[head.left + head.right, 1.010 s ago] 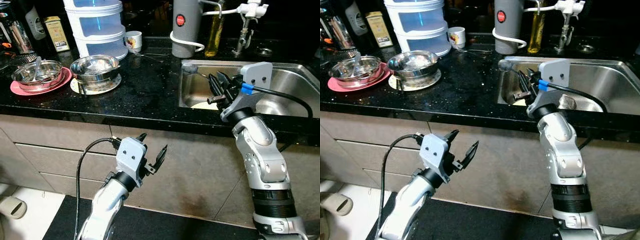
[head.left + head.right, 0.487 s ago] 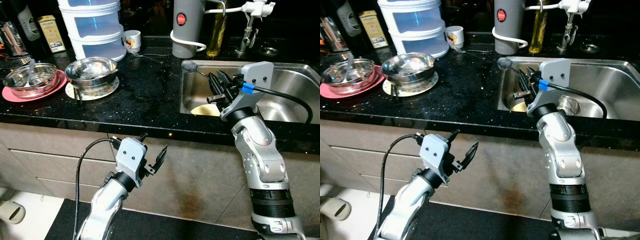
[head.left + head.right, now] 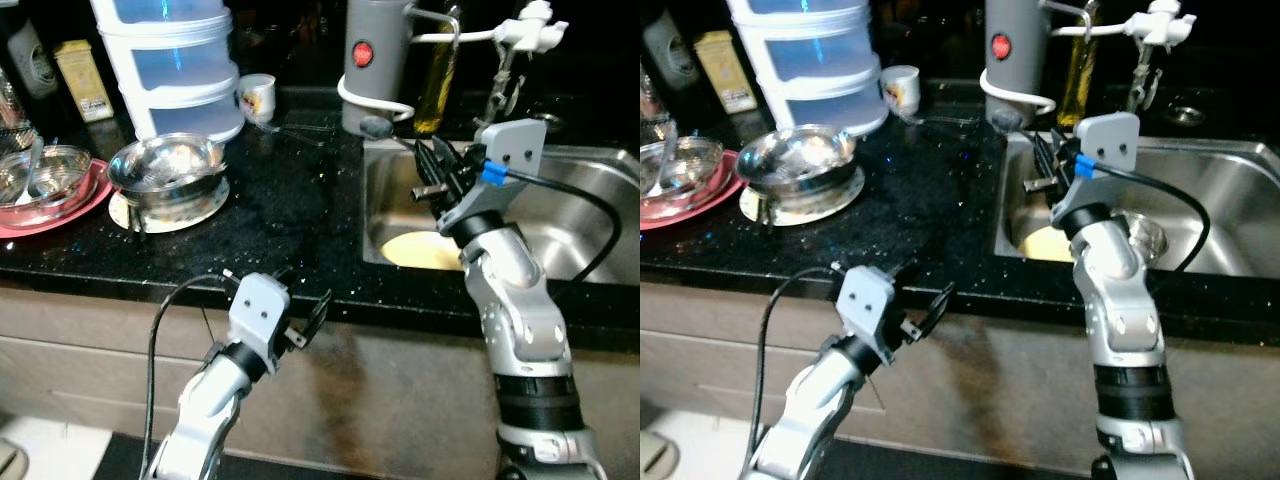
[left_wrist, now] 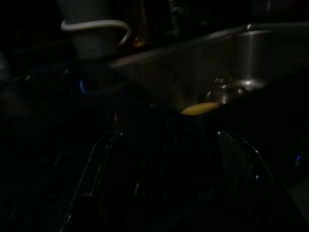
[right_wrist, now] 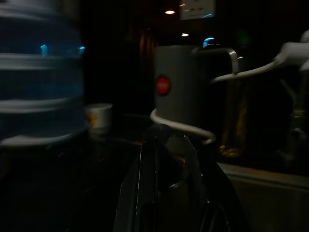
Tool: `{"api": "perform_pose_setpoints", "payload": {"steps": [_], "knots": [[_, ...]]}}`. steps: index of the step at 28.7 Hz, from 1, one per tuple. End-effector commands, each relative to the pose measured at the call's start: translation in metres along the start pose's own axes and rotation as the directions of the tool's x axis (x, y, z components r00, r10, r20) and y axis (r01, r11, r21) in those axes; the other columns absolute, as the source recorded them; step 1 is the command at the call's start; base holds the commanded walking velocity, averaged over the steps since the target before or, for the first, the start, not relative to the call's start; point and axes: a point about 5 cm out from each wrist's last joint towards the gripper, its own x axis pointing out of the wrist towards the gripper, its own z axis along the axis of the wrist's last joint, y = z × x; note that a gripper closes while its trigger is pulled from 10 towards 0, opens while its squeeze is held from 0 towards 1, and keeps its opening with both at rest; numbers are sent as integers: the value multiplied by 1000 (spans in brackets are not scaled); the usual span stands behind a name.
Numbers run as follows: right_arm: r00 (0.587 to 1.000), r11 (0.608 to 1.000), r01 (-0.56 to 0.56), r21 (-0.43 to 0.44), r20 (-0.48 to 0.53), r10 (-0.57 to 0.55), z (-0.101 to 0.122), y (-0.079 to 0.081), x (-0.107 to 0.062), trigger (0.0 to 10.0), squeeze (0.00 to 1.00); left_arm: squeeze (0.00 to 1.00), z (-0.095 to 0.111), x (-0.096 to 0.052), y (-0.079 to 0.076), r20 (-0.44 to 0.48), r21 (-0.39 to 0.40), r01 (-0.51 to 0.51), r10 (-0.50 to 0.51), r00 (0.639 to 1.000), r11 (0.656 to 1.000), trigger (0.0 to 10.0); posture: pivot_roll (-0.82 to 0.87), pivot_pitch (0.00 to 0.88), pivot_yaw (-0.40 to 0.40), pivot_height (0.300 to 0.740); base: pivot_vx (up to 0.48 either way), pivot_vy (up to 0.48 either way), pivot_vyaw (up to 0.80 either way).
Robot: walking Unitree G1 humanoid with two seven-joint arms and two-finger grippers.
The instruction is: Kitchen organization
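Bowls point(image 3: 165, 165) sit left on the worktop point(image 3: 290, 210); the sink point(image 3: 570, 220) lies right, a water filter behind it.

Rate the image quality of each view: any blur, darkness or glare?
Eye views: well lit but slightly soft, glare on the steel bowl and sink. Left wrist view: very dark, the sink wall barely lit. Right wrist view: dim, the stacked container blurred, the grey appliance legible.

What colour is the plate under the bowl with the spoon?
Pink plate, clearest in the left eye view.
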Motion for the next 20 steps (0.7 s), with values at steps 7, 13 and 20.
{"api": "perform_pose_setpoints", "payload": {"steps": [7,13,20], "knots": [[1000,1000,-14,10,25,14,4,4,3,10000,0,0,21,6,-2,75,14,49,-50,996,999,10000,-35,0,-11,740,349,0,0],[1000,1000,-18,10,21,17,4,6,3,10000,0,0,20,9,-2,60,-12,73,-72,996,997,10000,-36,0,-11,740,197,0,0],[1000,1000,-15,4,-25,15,-1,5,5,10000,0,0,21,9,-5,57,-27,95,-93,994,995,10000,-38,0,-12,740,0,0,-404]]}}
